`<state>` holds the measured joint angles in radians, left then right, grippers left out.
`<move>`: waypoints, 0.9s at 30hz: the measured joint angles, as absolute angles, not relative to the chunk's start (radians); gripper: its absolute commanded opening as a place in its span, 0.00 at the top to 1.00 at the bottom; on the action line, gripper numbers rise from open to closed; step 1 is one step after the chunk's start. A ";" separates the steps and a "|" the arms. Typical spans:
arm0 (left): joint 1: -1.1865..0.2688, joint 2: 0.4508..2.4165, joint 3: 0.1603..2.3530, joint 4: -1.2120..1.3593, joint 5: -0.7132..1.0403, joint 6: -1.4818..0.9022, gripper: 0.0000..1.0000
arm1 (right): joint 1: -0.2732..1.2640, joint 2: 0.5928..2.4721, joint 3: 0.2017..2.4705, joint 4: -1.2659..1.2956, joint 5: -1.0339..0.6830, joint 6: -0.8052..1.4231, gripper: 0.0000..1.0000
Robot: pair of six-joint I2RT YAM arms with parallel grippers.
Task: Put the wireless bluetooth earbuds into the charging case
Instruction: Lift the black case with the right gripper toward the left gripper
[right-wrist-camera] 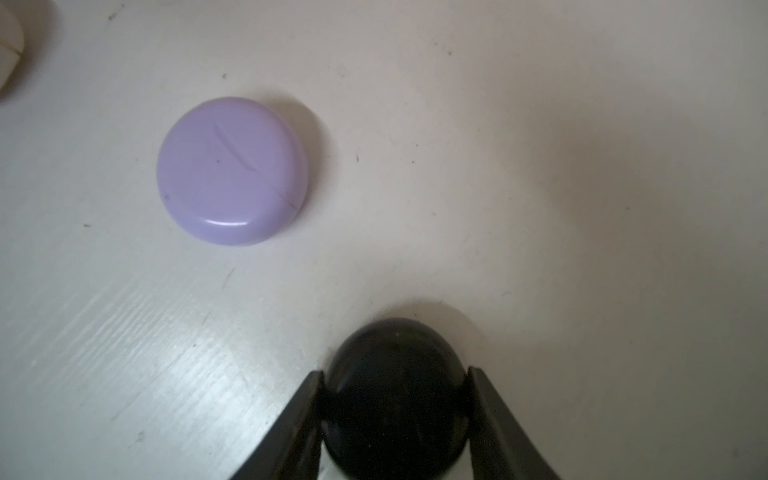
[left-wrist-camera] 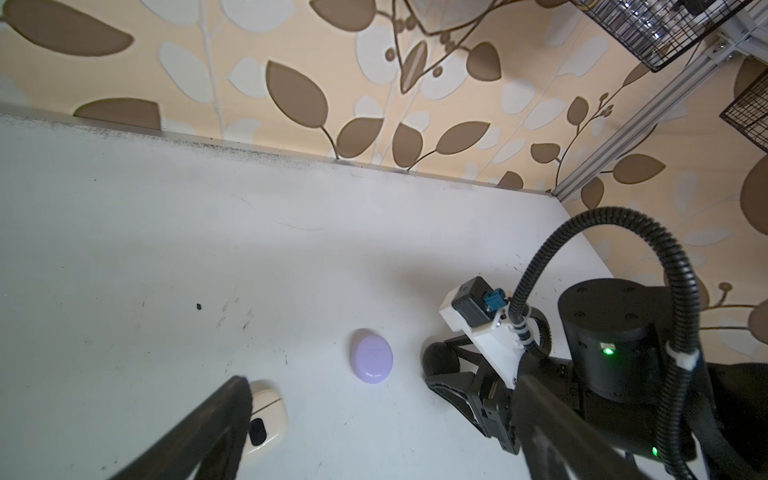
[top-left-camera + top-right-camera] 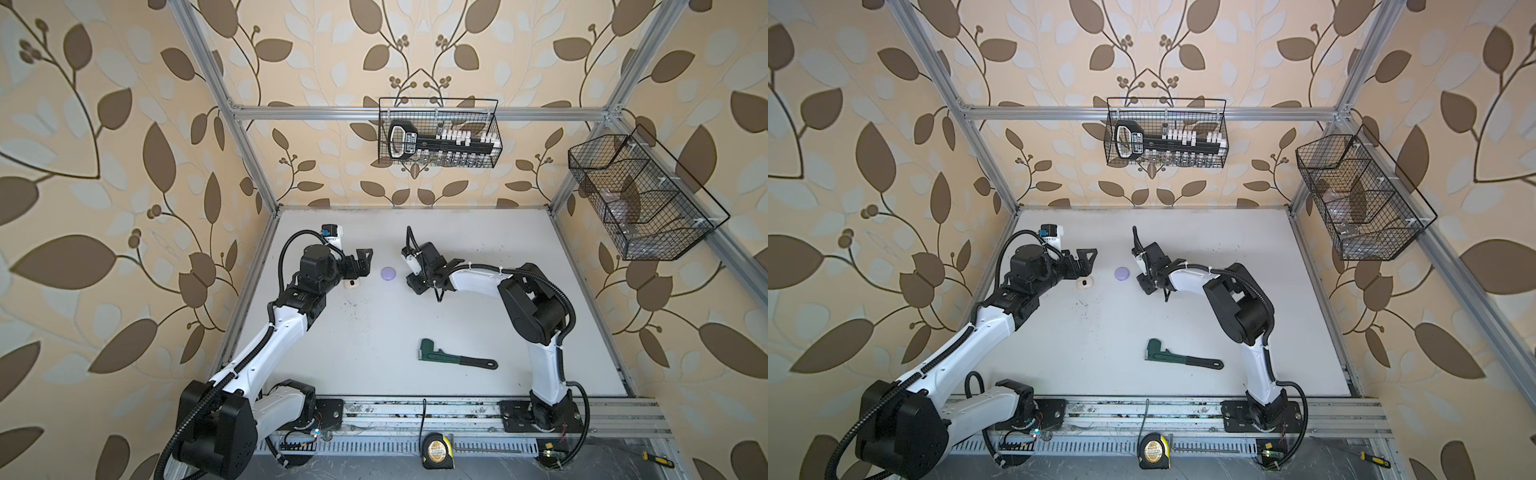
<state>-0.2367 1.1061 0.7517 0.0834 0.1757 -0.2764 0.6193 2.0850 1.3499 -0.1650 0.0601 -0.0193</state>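
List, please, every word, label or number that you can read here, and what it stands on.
No text is legible.
Label on the black tool in the wire basket: blurred.
Label on the tape measure: too small.
The lavender case: a curved embossed mark, no letters.
The black case: no marking seen.

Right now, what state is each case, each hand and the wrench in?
left hand: open, empty.
right hand: closed on the black case.
black case: looks shut, gripped on both sides.
lavender case: shut, flat on the table, untouched.
white case: on the table beside the left hand, lid unclear.
wrench: lying flat, untouched.
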 measured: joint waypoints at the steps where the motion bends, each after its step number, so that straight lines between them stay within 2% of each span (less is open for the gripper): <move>1: -0.236 1.106 0.751 0.089 0.188 -0.277 0.01 | 0.619 2.085 1.349 -0.163 0.060 -0.019 0.62; 8: -0.234 1.134 0.757 0.100 0.332 -0.315 0.03 | 0.609 1.957 1.169 -0.099 0.075 -0.032 0.71; 12: -0.234 1.159 0.762 0.101 0.467 -0.317 0.06 | 0.616 1.773 1.016 -0.032 0.118 -0.069 0.76; 14: -0.234 1.158 0.762 0.117 0.546 -0.316 0.07 | 0.634 1.654 0.945 0.034 0.150 -0.095 0.83; 21: -0.234 1.134 0.752 0.198 0.765 -0.317 0.13 | 0.814 1.367 0.751 0.324 0.298 -0.258 0.81; 27: -0.234 1.098 0.713 0.274 0.912 -0.316 0.16 | 0.908 1.201 0.604 0.487 0.330 -0.394 0.79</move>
